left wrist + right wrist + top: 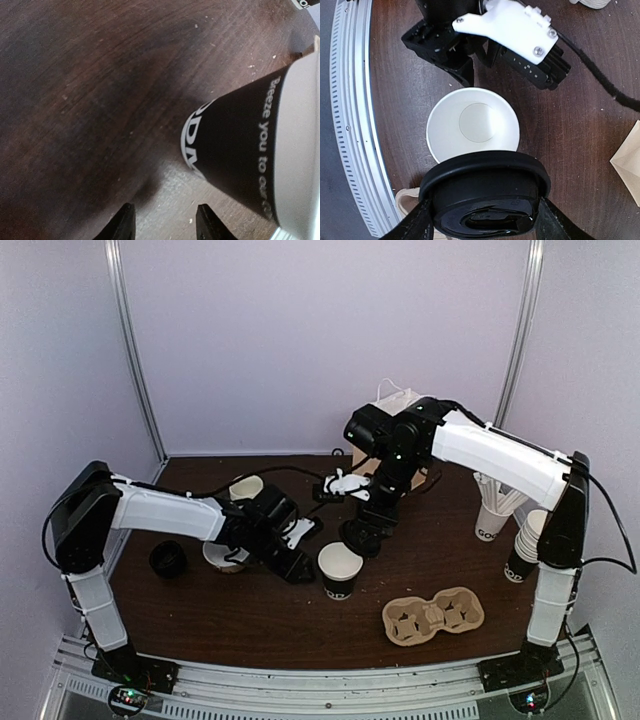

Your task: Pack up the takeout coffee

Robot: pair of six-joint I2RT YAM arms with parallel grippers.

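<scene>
Carrier [433,615]: cardboard, lying lower right of the top view.
Left gripper [166,221]: fingers standing apart, holding nothing; cup sitting just right of them.
Takeout cup [340,570]: standing upright at centre, lidless, showing its white bottom.
Right gripper [485,227]: clamping the black dome lid [485,172], which is overlapping the cup's rim in the right wrist view.
Paper bag [395,405]: standing upper centre.

— How is the left arm [165,508] sitting?
— It is reaching low toward the middle. The left gripper [167,224] is pointing down, jaws standing apart, gripping nothing.
— And the right arm [495,455]?
— It is arching high and bending down at the wrist. The right gripper [485,225] is clamping a black dome lid [485,192].
</scene>
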